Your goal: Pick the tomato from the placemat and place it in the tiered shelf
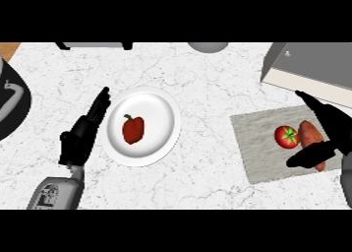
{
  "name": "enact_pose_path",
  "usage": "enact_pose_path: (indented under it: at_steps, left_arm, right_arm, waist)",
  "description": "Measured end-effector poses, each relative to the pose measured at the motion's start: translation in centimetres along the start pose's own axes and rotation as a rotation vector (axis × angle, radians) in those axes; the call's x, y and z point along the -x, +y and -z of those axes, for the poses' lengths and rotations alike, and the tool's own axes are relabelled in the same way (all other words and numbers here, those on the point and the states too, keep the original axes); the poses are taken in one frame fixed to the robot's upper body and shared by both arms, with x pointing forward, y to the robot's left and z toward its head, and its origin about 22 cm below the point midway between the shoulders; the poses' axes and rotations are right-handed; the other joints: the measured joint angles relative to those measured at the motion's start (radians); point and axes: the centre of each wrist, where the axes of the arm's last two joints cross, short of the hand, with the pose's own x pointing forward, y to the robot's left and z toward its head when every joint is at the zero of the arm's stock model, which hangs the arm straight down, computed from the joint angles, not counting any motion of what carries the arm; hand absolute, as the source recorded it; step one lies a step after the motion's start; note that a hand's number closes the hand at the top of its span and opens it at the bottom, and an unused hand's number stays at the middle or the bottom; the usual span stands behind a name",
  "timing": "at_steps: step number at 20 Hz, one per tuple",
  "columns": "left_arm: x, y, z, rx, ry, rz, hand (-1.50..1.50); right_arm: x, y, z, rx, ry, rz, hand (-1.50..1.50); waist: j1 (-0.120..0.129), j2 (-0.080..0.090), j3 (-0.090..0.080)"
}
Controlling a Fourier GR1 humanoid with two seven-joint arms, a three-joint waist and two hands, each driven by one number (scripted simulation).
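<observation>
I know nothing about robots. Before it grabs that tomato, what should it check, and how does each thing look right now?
1. Tomato lies on the placemat: ok.
2. Right hand is open beside the tomato: ok.
3. Fingers curled round the tomato: not ok, not yet done.
4. Brown vegetable close beside the tomato is clear of the grasp: not ok.
5. Tiered shelf has a free spot: cannot tell.
6. Left hand rests open by the plate, out of the way: ok.
</observation>
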Motion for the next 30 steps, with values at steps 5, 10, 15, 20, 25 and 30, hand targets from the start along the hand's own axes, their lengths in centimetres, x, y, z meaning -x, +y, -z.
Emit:
enact_pose_path:
  at_steps: [5,10,15,20,25,30]
  left_arm:
    - [0.0,0.0,-0.1,0.000,0.005,-0.003,0.00]
    - [0.2,0.2,0.1,0.003,0.012,-0.004,0.00]
    - [0.4,-0.6,-0.2,-0.002,0.009,0.000,0.00]
    - [0.3,-0.5,0.3,0.002,0.006,-0.007,0.00]
    - [0.1,-0.3,0.4,0.004,0.006,-0.004,0.00]
    - [-0.1,-0.6,0.0,0.001,0.007,-0.002,0.00]
  right_arm:
    - [1.5,1.1,0.3,0.003,0.011,-0.015,-1.50]
    - [1.7,1.9,1.7,0.002,0.022,-0.019,-1.50]
    - [2.4,2.8,3.0,-0.005,0.031,-0.017,-1.50]
    - [3.1,3.4,3.3,-0.026,0.023,-0.017,-1.50]
    - [3.0,4.1,3.2,-0.050,0.023,-0.027,1.50]
    - [3.4,5.1,3.5,-0.072,0.001,-0.088,1.50]
  waist:
    - [-0.001,0.000,0.000]
    - [0.000,0.000,0.000]
    - [0.000,0.000,0.000]
    - [-0.001,0.000,0.000]
    - [-0.001,0.000,0.000]
    - [0.001,-0.002,-0.003]
